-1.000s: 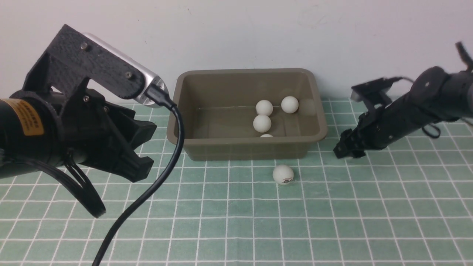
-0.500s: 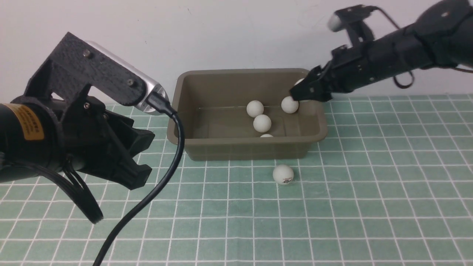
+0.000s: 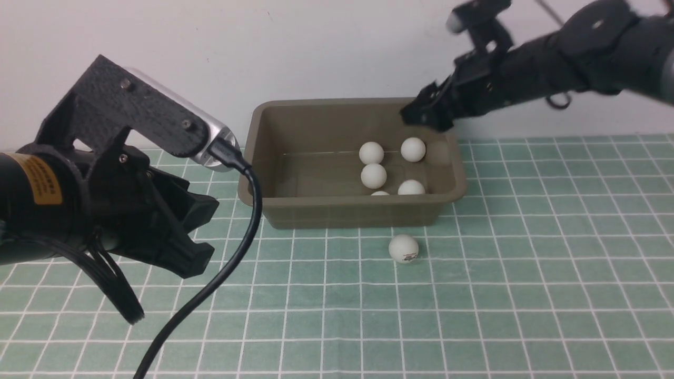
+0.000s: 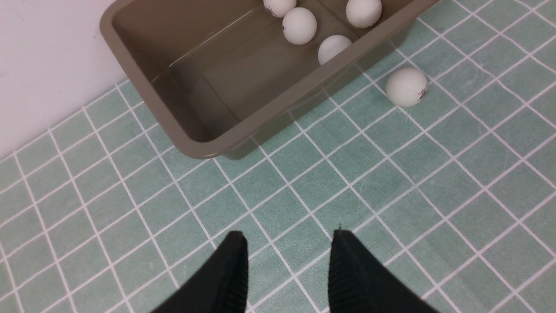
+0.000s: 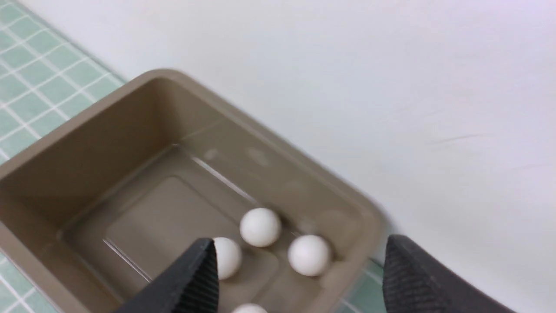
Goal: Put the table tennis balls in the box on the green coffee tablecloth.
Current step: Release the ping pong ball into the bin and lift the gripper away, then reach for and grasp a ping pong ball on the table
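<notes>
Standing wide apart and holding nothing, the black right pincer [image 5: 302, 271] has just let a fifth matte white ball [image 3: 411, 187] into the olive-brown plastic tub [image 3: 347, 211], leaving one logo-printed white ball [image 3: 403, 249] near its front edge on the green white-gridded tablecloth [image 3: 337, 295].

So I'm looking at a green gridded tablecloth [image 3: 553, 295], and the brown tub [image 3: 347, 213] is sitting right up near its far edge. One white ball [image 3: 404, 249] is resting on the cloth itself, just beside the tub, on the near-edge side.
</notes>
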Motion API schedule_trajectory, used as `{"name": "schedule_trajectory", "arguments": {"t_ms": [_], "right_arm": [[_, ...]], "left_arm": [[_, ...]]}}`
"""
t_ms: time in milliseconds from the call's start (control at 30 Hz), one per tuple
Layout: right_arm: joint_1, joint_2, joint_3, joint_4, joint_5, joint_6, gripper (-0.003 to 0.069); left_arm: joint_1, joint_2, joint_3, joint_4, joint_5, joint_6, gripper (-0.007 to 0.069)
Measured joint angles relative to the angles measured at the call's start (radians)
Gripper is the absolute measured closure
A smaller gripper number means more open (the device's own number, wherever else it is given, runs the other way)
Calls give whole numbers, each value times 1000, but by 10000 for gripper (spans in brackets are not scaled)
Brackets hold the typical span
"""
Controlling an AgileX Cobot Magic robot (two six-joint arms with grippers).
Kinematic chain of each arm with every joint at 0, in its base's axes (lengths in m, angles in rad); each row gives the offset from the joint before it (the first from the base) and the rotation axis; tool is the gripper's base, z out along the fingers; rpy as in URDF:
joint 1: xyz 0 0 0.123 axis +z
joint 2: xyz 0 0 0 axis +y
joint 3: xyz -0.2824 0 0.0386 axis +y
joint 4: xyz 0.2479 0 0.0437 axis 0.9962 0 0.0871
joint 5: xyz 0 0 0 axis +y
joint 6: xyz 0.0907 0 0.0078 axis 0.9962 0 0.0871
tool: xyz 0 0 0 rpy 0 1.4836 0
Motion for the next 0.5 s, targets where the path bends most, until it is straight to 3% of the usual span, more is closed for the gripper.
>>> {"name": "schedule_trajectory", "arguments": {"t_ms": [200, 500], "right_arm": [[-11, -214, 0, -224, 111, 209, 205], [-11, -393, 111, -182, 209, 311, 204]], "left_arm": [[0, 0, 0, -1, 0, 0, 384], [0, 0, 0, -1, 0, 0, 384]]}}
